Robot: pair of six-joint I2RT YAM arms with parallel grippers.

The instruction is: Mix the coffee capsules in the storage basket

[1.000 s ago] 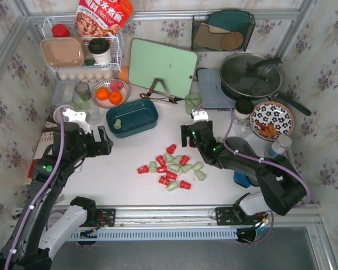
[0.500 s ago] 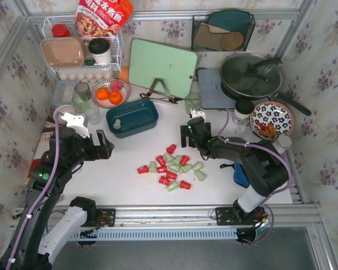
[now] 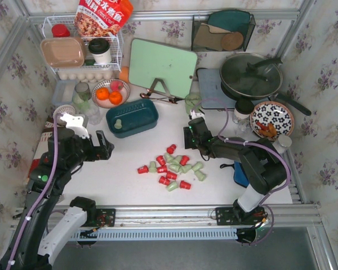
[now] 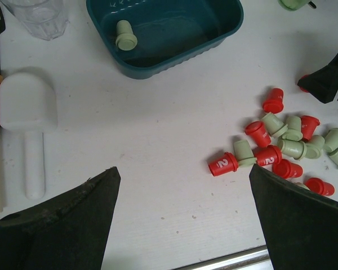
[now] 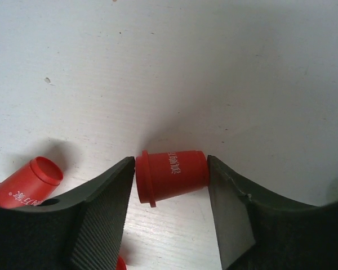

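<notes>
A red capsule (image 5: 172,175) is seen lying on its side between the two fingers of the right tool (image 5: 170,169), its rim turned to one pad and its narrow end to the other. Both pads appear to be pressed against it, so the right tool is taken to be closed on this capsule, which rests on the white tabletop (image 3: 129,180). A second red pod lies just beside the tool, at the lower left of the right wrist view. The rest of the coffee capsules (image 3: 172,167), red and pale mint mixed, are scattered in a loose heap on the tabletop just in front of the right tool. The storage basket (image 3: 132,118) is set well apart from that heap, farther back and to the left, and a single mint capsule (image 4: 125,35) is seen inside it near one corner. The left tool (image 4: 180,219) is held above the tabletop with its fingers spread wide and nothing between them; basket and heap are both in its view. A white scoop (image 4: 27,112) and a clear glass (image 4: 36,14) lie to the left of the basket. Behind it, a plate of oranges (image 3: 110,94), a white wire rack (image 3: 81,50), a mint cutting board (image 3: 162,66), a lidded pan (image 3: 250,76) and a patterned bowl (image 3: 271,120) are arranged, and the space is enclosed by flowered wallpaper.
</notes>
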